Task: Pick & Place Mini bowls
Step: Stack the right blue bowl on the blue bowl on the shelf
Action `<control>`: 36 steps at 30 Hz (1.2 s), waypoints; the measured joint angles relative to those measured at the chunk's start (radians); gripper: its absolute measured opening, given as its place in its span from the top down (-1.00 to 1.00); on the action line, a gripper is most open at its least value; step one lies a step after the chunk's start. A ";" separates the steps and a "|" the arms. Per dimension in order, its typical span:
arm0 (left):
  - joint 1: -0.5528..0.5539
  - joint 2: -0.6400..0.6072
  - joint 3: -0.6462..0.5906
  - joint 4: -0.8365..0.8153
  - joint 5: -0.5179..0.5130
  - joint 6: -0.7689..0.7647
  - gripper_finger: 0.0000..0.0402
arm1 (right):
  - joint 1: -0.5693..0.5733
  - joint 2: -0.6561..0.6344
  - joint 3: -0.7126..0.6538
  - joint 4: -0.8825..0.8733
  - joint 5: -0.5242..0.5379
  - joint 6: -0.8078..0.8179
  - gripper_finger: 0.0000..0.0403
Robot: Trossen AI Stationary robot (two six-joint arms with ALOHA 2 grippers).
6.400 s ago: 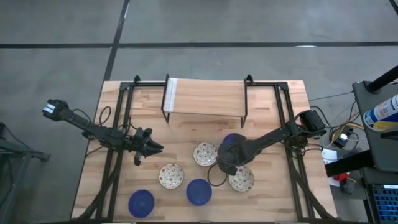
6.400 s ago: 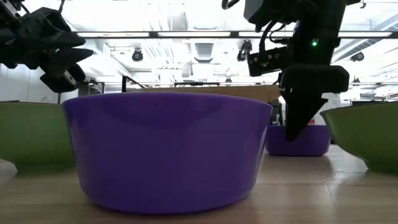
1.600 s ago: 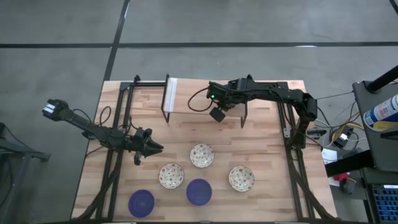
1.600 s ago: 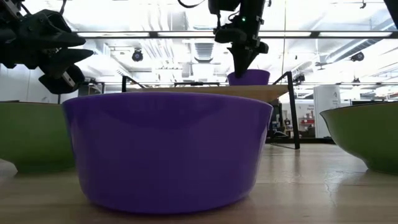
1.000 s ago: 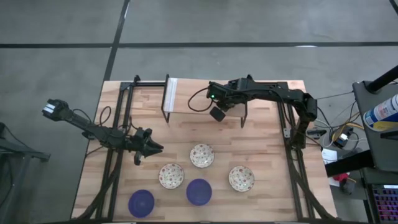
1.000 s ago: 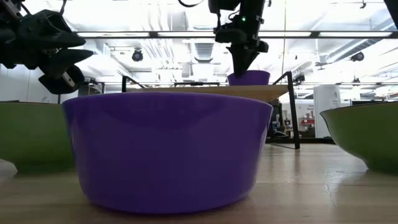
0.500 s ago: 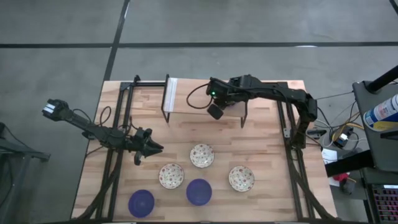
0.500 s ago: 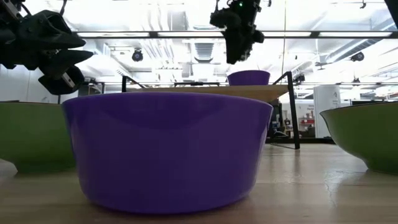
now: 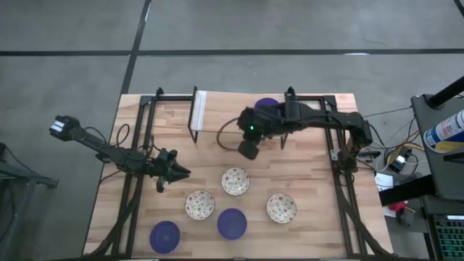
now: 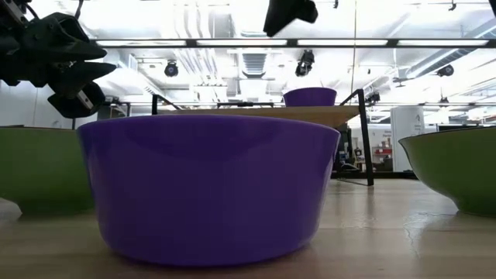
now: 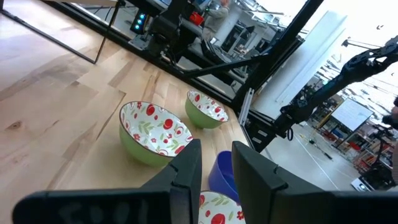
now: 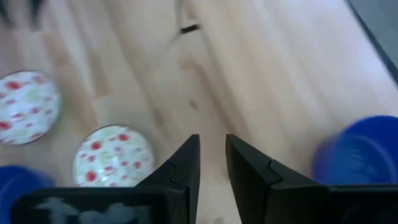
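I have the right end effector [image 9: 247, 151] hanging in the air over the middle of the surface [image 9: 217, 152], just in front of the raised wooden shelf [image 9: 235, 114], and its two fingers [image 12: 186, 163] stand slightly apart with nothing between them, so it is released. One blue bowl [image 9: 267, 105] sits on top of the shelf toward its far edge, well clear of that end effector; from table height I see it perched up there [image 10: 309, 97]. On the surface nearer me I count three white bowls with red patterning: one in the middle [image 9: 235, 180], one to its left and closer [image 9: 199, 204], one to the right [image 9: 280, 208]. Two more blue bowls lie at the near edge, one [image 9: 232, 223] between the patterned ones and one [image 9: 164, 236] farther left. My left end effector [image 9: 176, 172] waits above the left side of the surface, its fingers [image 11: 186, 168] parted a little and empty.
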 joint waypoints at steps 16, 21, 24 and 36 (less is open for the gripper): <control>0.000 0.000 0.000 0.003 0.000 -0.005 0.59 | 0.366 0.001 -0.139 0.305 -0.003 -0.125 0.66; -0.001 0.000 0.000 0.003 0.000 -0.015 0.59 | 0.461 0.002 -0.225 0.506 -0.001 -0.172 0.65; -0.001 0.000 0.000 0.002 0.000 -0.015 0.59 | 0.499 0.002 -0.277 0.613 0.000 -0.180 0.65; -0.001 0.003 0.000 -0.013 0.000 -0.016 0.59 | 0.568 0.198 -0.278 0.715 0.005 -0.308 0.67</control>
